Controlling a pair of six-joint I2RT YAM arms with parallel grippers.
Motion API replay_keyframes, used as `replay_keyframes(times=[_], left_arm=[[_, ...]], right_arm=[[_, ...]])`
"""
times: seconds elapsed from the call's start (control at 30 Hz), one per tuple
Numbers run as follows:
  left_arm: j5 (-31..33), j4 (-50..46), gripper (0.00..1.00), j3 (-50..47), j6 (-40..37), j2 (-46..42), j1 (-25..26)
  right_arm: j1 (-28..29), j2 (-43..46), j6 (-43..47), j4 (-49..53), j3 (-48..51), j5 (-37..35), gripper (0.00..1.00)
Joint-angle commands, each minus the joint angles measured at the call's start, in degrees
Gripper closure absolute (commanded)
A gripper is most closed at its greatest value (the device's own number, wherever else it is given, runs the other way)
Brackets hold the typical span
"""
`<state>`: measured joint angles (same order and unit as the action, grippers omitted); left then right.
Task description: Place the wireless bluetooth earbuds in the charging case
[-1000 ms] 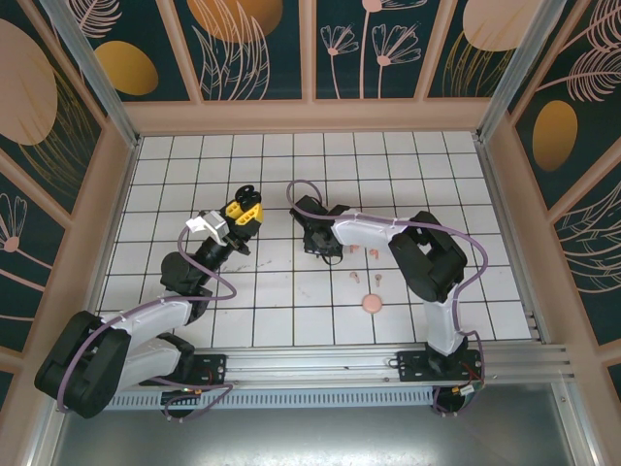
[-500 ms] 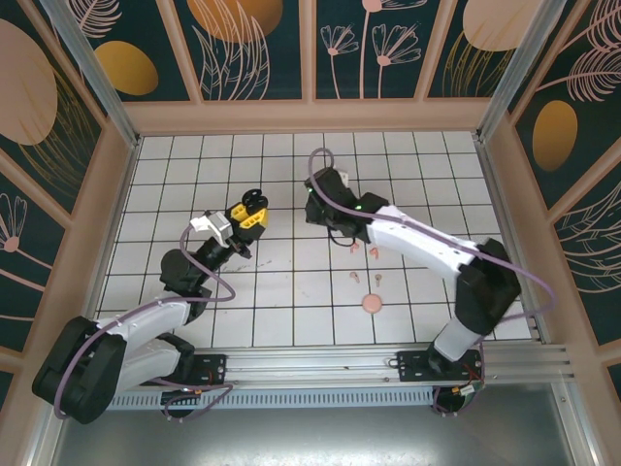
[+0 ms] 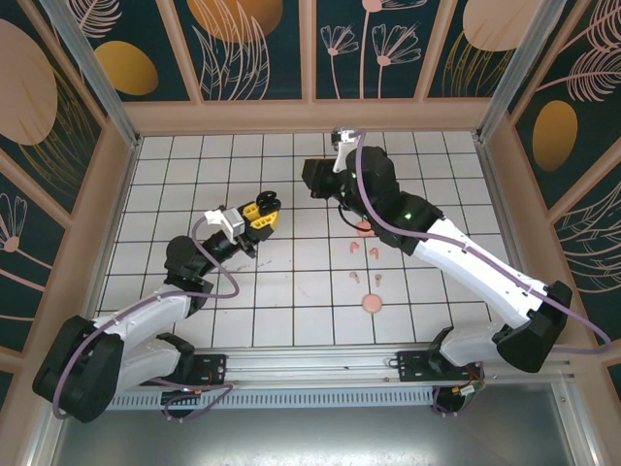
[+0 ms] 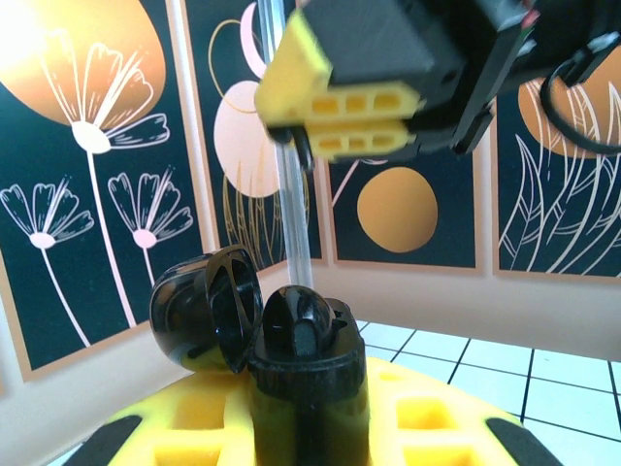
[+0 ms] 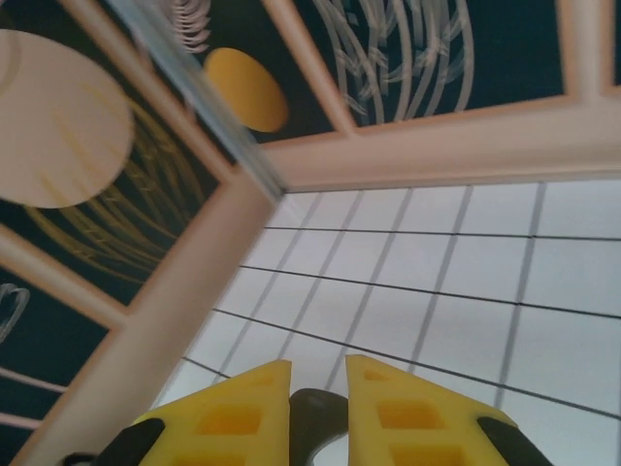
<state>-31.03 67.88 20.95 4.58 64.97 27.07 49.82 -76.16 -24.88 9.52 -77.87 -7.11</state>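
Left end effector (image 3: 264,209): clamped on the opened charging case (image 4: 296,335).
Right end effector (image 5: 318,374): raised off the surface (image 3: 291,291), closed on a dark earbud (image 5: 315,417); insertion is judged next.

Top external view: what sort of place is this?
Probably a purpose-built robot test cell: white gridded tile floor, dark floral-print wall panels boxing it in, aluminium mounting rail along the near edge.

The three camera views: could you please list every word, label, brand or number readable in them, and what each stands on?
None can be read.
Wall panels: only flower and leaf drawings, no lettering.
Black charging case in the left gripper: no marking visible.
Dark earbud in the right gripper: no marking visible.
Pink case on the table: too small to tell.
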Motion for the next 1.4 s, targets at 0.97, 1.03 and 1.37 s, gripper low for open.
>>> replay_keyframes(times=[0.97,1.03,1.37], left_arm=[[-3.05,4.19,1.00,3.64,3.20,2.44,0.25],[-3.10,4.36,1.00,3.74,3.41,2.46,0.18],[-3.19,4.73,1.00,3.88,3.68,2.09,0.16]], right_arm=[[6.95,-0.53,7.75,-16.02,9.05,5.50,0.84],[6.95,-0.95,7.57,-16.05,8.96,5.66,0.84],[6.96,-1.97,7.48,-15.83,9.48,5.53,0.84]])
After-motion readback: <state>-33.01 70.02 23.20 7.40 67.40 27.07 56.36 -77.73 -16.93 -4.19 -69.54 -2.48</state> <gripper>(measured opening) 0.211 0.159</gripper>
